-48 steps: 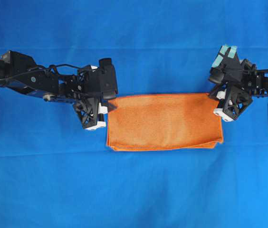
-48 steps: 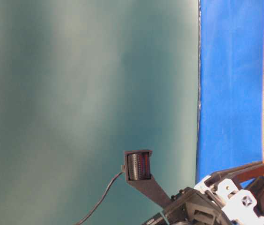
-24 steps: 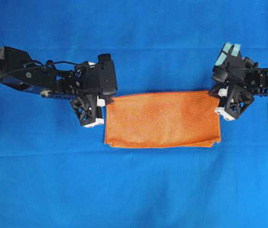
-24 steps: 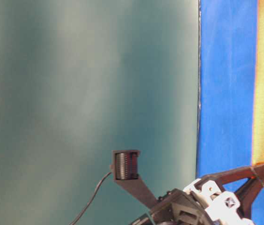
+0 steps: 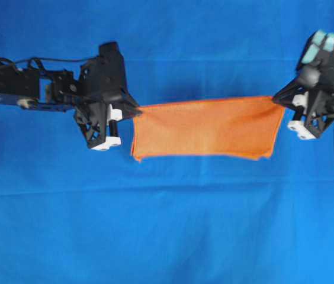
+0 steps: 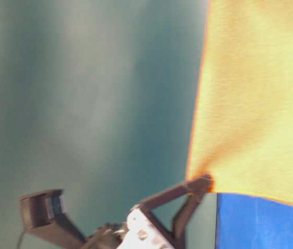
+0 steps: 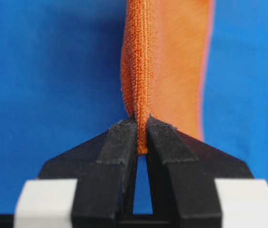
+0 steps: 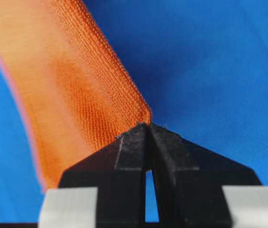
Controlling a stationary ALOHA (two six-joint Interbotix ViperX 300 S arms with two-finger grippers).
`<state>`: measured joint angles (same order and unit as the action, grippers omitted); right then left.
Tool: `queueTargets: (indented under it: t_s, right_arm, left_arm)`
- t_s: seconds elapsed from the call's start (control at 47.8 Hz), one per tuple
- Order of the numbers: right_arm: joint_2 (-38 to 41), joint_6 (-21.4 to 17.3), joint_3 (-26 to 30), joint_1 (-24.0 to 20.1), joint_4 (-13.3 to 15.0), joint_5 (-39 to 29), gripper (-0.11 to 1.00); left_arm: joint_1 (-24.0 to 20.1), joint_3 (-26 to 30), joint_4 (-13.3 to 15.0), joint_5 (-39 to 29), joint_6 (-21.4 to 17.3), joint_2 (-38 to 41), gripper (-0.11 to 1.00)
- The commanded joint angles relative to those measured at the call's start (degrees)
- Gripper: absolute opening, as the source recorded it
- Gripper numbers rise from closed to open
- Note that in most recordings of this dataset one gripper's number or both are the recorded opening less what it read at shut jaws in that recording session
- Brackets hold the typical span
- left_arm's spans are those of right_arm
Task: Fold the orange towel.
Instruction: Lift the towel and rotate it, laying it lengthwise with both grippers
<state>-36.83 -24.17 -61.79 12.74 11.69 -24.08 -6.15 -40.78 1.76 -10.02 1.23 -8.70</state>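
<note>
Both end effectors, left (image 5: pixel 132 112) and right (image 5: pixel 276 99), pinch the orange towel's (image 5: pixel 205 128) top corners, stretching it between them.

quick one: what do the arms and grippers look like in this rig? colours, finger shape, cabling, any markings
Both arms are black. The left gripper and right gripper have black wedge-shaped fingers on white blocks, with lattice-like bracing. A thin black cable runs along the left arm. The right arm carries pale teal tape strips.

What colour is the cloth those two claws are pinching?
Orange, with a brighter orange stitched hem; the orange towel shows best in the overhead view, hanging between the left gripper and right gripper.
</note>
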Motion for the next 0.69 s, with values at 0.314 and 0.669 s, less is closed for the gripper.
queueTargets:
  t_s: [0.314,0.669]
  right_arm:
    - [-4.13,-0.35,1.05,0.26,1.93,-0.97,0.02]
    - [0.97,-0.70,3.16,7.47,6.77,3.60,0.02]
  left_arm:
    - [0.35,0.18,-0.09,1.49,0.44,-2.64,0.02]
    - [4.31,0.79,-0.09,11.60,0.44,0.26,0.02]
